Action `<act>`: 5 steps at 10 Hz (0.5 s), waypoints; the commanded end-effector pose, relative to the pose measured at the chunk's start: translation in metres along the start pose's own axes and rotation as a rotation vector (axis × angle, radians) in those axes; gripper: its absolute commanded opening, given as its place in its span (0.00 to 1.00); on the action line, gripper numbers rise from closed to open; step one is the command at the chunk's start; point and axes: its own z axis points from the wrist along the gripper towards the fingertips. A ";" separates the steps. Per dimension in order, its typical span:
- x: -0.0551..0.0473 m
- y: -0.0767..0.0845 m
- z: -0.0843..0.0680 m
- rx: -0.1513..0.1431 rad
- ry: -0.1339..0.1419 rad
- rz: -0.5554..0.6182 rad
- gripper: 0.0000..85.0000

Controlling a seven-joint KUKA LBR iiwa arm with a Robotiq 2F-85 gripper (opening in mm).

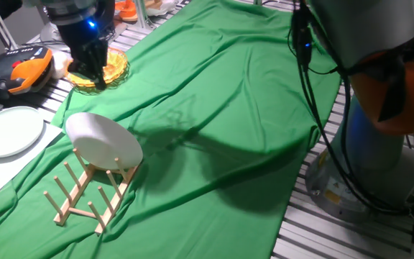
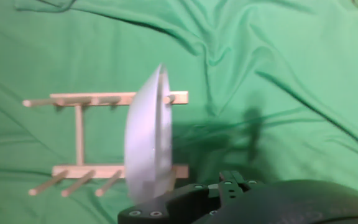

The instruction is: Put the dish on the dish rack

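The dish (image 1: 105, 141) stands on edge, tilted, between pegs at one end of the rack (image 1: 85, 196), its face crosswise to the rails. Behind lie a paler plate (image 1: 7, 132) and an orange dish (image 1: 110, 70). The gripper (image 1: 94, 75) hangs over the green cloth; finger state unclear.

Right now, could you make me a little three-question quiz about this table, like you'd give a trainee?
1. True or false: the white dish stands on edge in the wooden dish rack.
2. What does the rack sit on: (a) bare metal, (b) a green cloth, (c) a tray?
3. Fill in: near the table's left edge, beside the rack, lies a second, pale ____.

Key: 1 true, the dish leans tilted between the pegs at one end of the rack. 2 b. 3 plate. The gripper hangs away from the dish, over the green cloth.
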 end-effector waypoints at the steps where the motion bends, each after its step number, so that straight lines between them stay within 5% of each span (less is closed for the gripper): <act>1: 0.000 -0.001 0.002 -0.008 -0.001 0.001 0.00; 5: -0.009 0.003 0.006 -0.073 0.029 0.034 0.00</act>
